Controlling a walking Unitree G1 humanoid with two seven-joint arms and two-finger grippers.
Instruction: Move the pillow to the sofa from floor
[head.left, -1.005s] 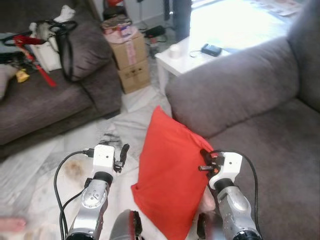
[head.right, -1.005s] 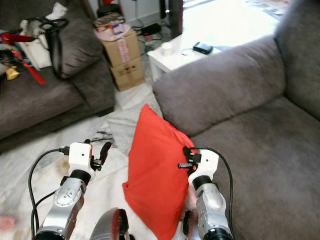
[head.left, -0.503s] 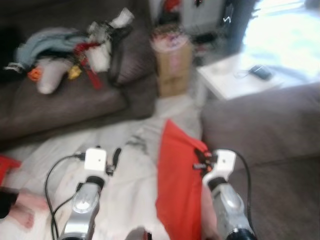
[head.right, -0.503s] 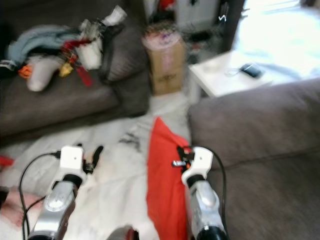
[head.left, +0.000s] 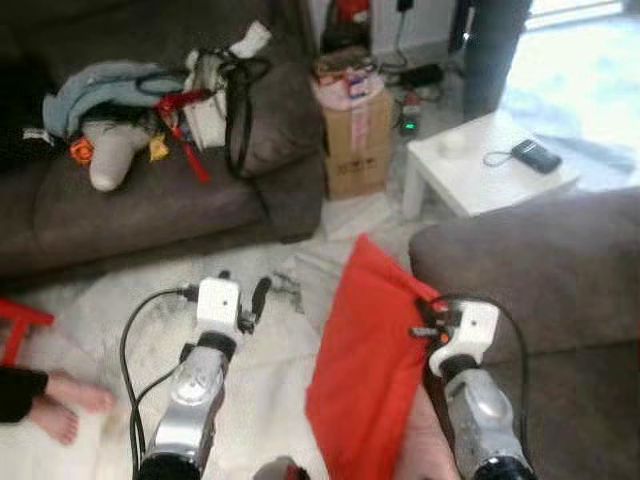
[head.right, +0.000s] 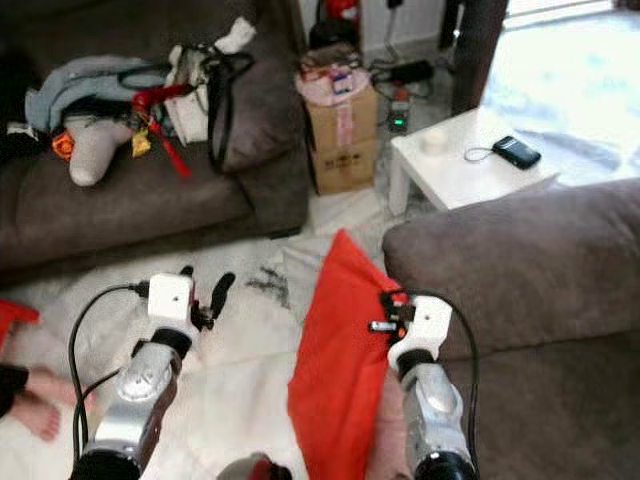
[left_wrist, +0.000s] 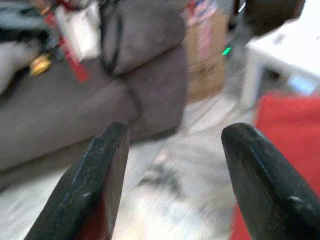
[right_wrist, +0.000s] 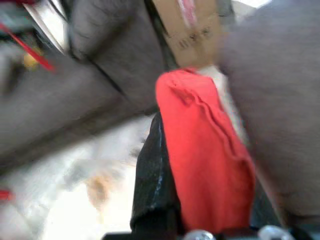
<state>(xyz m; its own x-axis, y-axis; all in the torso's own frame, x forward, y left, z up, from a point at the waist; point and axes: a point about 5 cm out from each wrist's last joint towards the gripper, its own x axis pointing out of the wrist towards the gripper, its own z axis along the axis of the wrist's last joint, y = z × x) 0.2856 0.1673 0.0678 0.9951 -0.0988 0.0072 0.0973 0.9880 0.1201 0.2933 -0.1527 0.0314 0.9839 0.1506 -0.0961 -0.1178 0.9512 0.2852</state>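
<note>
The red pillow (head.left: 370, 370) is held on edge above the floor, its long axis upright, pinched between the 2 fingers of the right gripper (right_wrist: 200, 200). The sofa (head.left: 540, 270) lies just to its right. The left gripper (left_wrist: 172, 165) is spread wide, empty.

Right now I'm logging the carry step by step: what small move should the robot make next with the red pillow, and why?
Probably swing the right gripper to the robot's right, over the grey sofa. It is shut on the red pillow, which hangs upright beside the sofa arm, not yet over the seat. The left gripper is open and free.
</note>
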